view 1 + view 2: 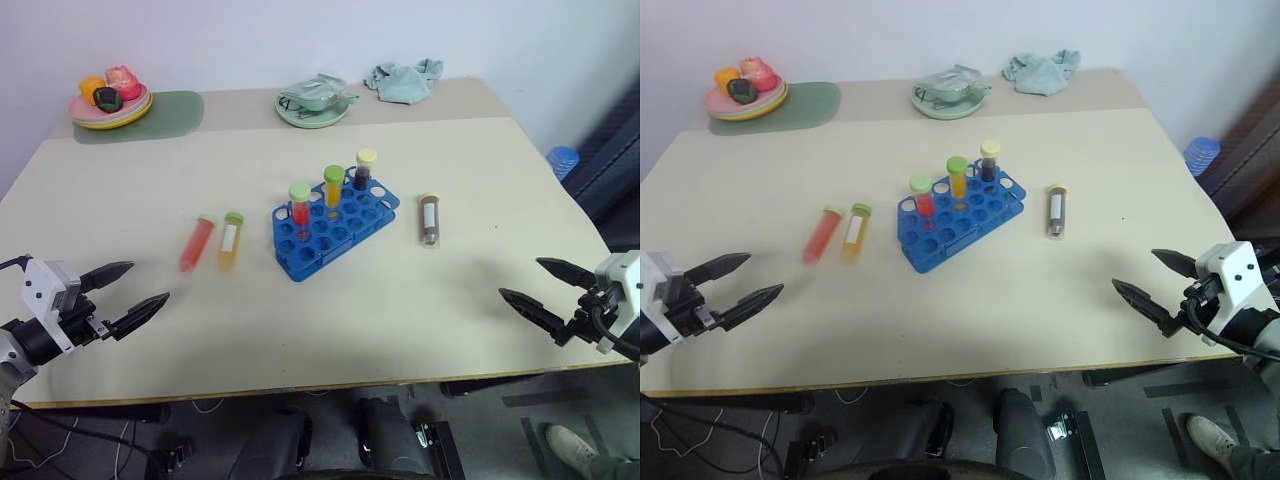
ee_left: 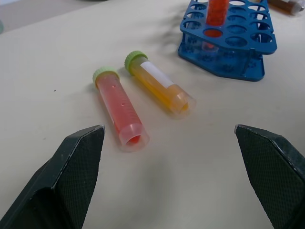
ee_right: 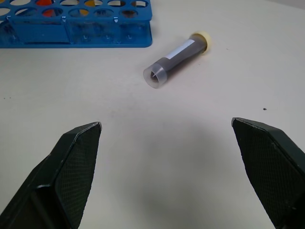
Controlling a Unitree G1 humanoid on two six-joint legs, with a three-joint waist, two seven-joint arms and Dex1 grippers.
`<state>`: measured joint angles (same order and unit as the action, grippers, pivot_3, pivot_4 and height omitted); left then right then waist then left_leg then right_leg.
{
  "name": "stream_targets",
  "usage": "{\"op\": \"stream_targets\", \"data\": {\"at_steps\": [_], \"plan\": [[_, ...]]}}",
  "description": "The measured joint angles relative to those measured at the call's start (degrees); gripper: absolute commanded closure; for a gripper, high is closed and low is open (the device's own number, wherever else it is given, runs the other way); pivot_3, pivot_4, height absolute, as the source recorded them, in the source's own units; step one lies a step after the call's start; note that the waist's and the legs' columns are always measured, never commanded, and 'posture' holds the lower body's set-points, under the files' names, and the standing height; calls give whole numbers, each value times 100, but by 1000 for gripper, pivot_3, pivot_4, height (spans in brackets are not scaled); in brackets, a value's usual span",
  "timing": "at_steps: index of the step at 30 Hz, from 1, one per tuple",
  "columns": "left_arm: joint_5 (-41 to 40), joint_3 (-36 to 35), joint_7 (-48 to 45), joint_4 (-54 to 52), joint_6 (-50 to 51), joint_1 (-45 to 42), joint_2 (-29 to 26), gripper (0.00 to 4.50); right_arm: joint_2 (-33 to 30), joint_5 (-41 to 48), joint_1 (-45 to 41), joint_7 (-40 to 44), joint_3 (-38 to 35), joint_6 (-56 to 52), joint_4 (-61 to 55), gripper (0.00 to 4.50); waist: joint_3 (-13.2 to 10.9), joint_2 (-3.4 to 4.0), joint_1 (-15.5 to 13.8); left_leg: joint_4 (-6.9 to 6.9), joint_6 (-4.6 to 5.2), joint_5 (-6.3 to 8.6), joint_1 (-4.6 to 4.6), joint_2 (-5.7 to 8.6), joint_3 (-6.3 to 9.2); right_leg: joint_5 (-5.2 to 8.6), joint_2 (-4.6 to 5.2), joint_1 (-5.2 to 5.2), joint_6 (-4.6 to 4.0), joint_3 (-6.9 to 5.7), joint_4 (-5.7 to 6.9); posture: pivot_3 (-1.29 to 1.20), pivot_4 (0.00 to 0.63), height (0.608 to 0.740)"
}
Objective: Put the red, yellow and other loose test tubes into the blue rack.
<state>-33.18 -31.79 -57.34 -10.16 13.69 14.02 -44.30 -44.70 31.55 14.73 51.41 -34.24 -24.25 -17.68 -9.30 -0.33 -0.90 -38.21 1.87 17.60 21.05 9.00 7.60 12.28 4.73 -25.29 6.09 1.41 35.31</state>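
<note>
Loose test tubes (image 2: 159, 89) with white labels, seemingly blank.

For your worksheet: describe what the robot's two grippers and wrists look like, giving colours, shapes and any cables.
The left gripper and right gripper each carry two black jaws, long and tapering to points, with a fine mesh-like texture on their inner faces in the wrist views. Each sits on a white, boxy wrist housing over black parts. Thin black cables run by both wrists.

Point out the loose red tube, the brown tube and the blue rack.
loose red tube (image 2: 120, 109), left wrist view, middle of its clear body.
brown tube (image 1: 429, 219), left eye view, on its white label.
blue rack (image 1: 322, 249), left eye view, bare top plate among the empty holes.
</note>
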Motion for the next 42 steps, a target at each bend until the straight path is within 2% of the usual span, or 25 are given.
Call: {"op": "stream_targets", "data": {"at_steps": [18, 23, 27, 31, 34, 37, 39, 42], "plan": [[-121, 346, -12, -226, 103, -284, 278, 30, 19, -105, -245, 134, 230, 414, 396, 0, 0, 1, 5, 1, -2, -1, -3, 0, 0, 0, 0, 1, 0, 0, 1, 0, 150, 740], [-143, 848, -162, -517, 70, -625, 320, 30, -339, -196, -819, -218, 628, -376, 581, 0, 1, 4, 5, 0, -2, -2, -3, 0, -2, -1, 1, 0, -2, 1, 1, 0, 150, 740], [-169, 1430, -157, -737, 110, -1341, 426, 30, -770, -587, -2229, -572, 1368, -1006, 1311, 0, -1, 6, 33, 0, -11, -8, -2, 0, -4, -5, 0, -3, -7, 1, 2, 0, 150, 740], [-141, 2023, -169, -828, 166, -2085, 523, 30, -802, -791, -4281, -429, 2479, -1938, 2453, 0, -7, 17, 64, 5, -13, -9, -2, -5, -7, -6, -2, -10, -9, 1, 3, 0, 150, 740], [-112, 2386, -237, -815, 213, -2396, 631, 30, -523, -960, -5845, -455, 3226, -2998, 3250, 0, -7, 17, 85, 4, -16, -12, 19, -9, -7, -6, -5, -29, -10, 0, 2, 0, 150, 740], [-115, 2689, -464, -781, 228, -2611, 642, 30, -210, -1180, -7057, -514, 3781, -3801, 4068, 0, -7, 16, 48, 4, -17, -13, 37, -10, -2, -6, -6, -43, -11, -6, -1, 0, 150, 740], [-116, 2850, -688, -728, 226, -2666, 622, 30, 78, -1369, -7649, -558, 4024, -4055, 4805, 0, -7, 15, 12, 4, -16, -12, 42, -9, -1, -6, -5, -44, -11, -8, -8, 0, 150, 740], [-116, 2996, -845, -651, 261, -2679, 623, 30, 381, -1558, -8022, -559, 4247, -4172, 5551, 0, -7, 13, -3, 3, -13, -10, 47, -6, 3, -6, -3, -44, -10, -13, -13, 0, 150, 740]]}}
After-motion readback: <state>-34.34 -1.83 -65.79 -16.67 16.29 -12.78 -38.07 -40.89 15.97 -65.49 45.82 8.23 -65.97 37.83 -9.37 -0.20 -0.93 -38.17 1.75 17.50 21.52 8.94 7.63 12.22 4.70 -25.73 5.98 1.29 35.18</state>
